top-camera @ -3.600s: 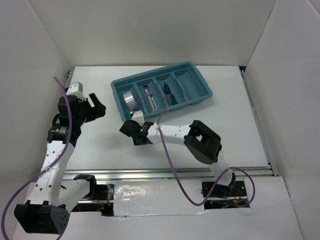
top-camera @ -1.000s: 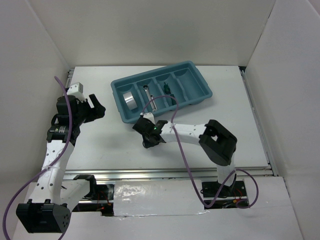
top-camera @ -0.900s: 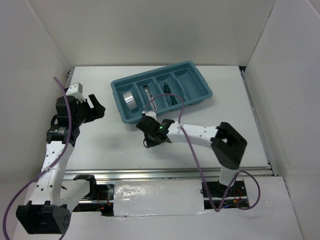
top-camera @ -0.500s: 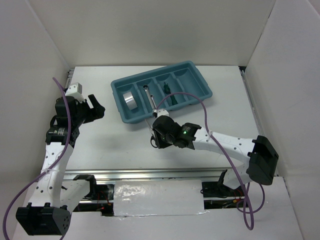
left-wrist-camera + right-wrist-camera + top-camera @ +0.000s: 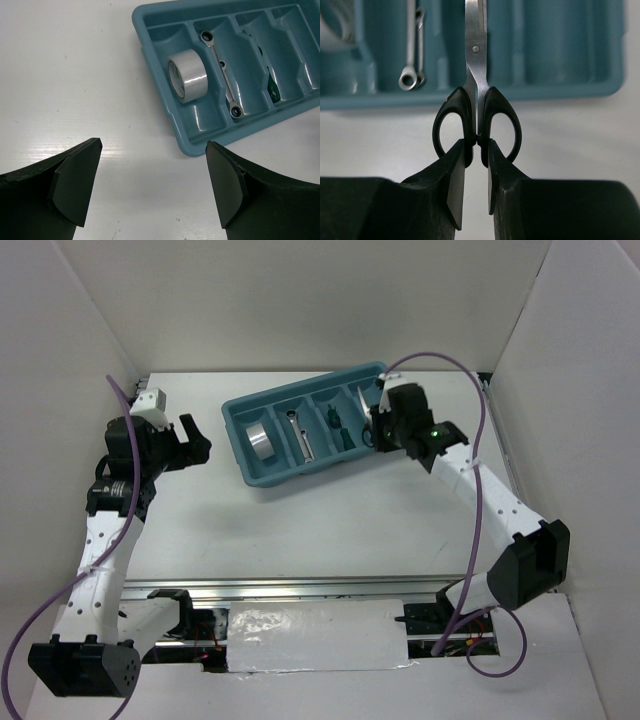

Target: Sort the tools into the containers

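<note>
Right gripper (image 5: 375, 428), top view: over the tray's (image 5: 268, 478) right end, its dark load hard to make out here, probably a tool. Left gripper (image 5: 193, 438) spread wide, empty, above the table's (image 5: 300, 530) left side. Left wrist view: tape (image 5: 189, 75) in the leftmost compartment, wrenches (image 5: 222, 75) in the next. Right wrist view: fingers nearly closed, pinching the scissors (image 5: 476, 115) between the handle loops, blades over the tray.
</note>
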Controlling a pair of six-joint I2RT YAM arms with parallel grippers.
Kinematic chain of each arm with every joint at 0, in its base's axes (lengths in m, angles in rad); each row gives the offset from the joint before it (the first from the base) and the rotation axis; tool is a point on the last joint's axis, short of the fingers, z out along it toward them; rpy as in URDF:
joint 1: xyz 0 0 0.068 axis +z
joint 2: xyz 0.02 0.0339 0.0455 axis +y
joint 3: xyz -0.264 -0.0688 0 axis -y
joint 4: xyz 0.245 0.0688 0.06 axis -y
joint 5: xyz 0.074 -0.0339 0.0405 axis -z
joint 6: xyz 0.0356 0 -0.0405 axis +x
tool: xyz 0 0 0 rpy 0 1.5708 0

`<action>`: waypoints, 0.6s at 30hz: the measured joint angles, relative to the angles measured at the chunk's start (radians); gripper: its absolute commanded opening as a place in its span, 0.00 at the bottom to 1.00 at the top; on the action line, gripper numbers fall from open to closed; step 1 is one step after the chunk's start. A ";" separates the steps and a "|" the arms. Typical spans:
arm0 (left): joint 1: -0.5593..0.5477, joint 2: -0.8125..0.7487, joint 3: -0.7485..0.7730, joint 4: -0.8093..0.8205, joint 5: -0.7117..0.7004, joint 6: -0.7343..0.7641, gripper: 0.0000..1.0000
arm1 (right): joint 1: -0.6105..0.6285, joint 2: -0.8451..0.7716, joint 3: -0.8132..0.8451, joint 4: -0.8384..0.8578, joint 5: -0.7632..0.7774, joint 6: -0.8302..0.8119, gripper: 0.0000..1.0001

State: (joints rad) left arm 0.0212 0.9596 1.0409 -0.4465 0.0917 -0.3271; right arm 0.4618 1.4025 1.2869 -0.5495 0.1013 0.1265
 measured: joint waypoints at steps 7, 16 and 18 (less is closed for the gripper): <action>-0.043 0.111 0.090 -0.022 -0.031 0.067 0.99 | -0.265 0.249 0.314 -0.042 -0.170 -0.266 0.00; -0.044 0.119 0.082 -0.033 -0.063 0.097 0.99 | -0.341 0.608 0.513 -0.068 -0.227 -0.457 0.00; -0.044 0.126 0.081 -0.037 -0.069 0.101 0.99 | -0.333 0.663 0.549 -0.070 -0.227 -0.472 0.00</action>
State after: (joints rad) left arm -0.0231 1.0855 1.1221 -0.4835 0.0231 -0.2264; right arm 0.1287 2.0651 1.8362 -0.6193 -0.1253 -0.3454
